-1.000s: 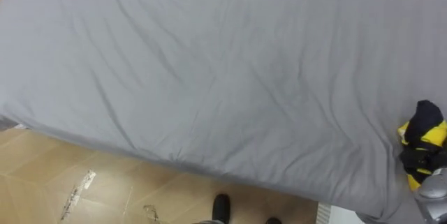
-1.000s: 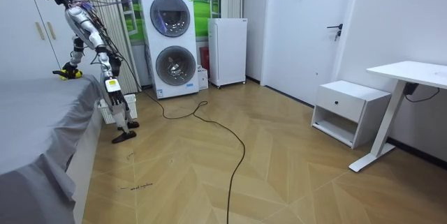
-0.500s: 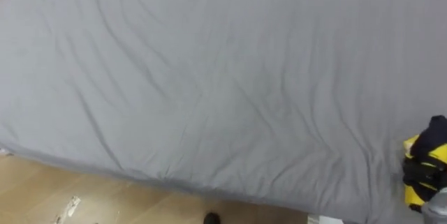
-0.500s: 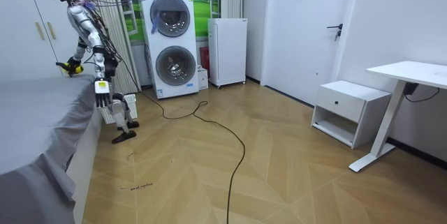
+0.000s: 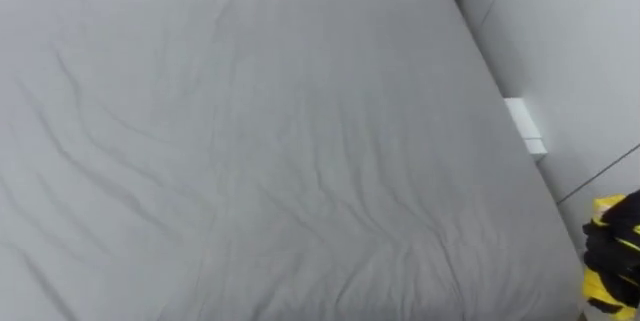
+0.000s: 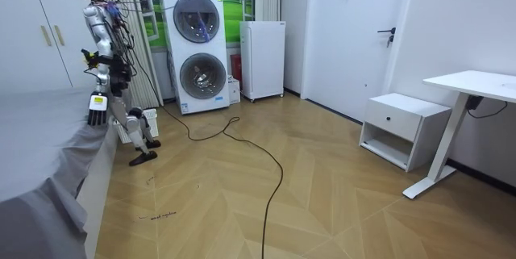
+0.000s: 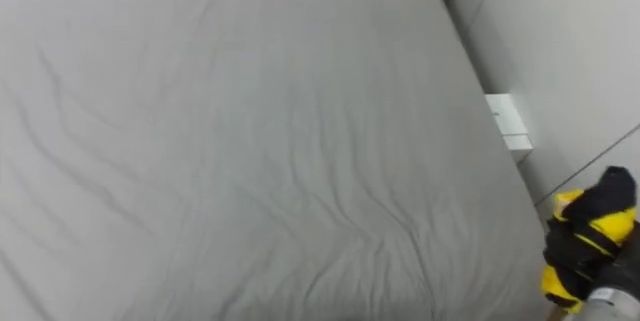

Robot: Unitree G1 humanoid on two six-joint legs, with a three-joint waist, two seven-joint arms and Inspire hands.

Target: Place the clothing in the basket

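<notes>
The black-and-yellow right hand (image 7: 612, 304) is past the right edge of the grey bed (image 7: 250, 141); its grip, cannot tell. Room view: robot stands at the bed's end, left hand (image 6: 97, 107) hangs by the mattress corner, grip unreadable. White basket (image 6: 150, 116) on the floor by its legs

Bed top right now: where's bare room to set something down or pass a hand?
The grey sheet is bare across all that shows, up to its edge along the white wall. Only crowded spot: lower right, where the yellow-and-black right hand is at that edge.
</notes>
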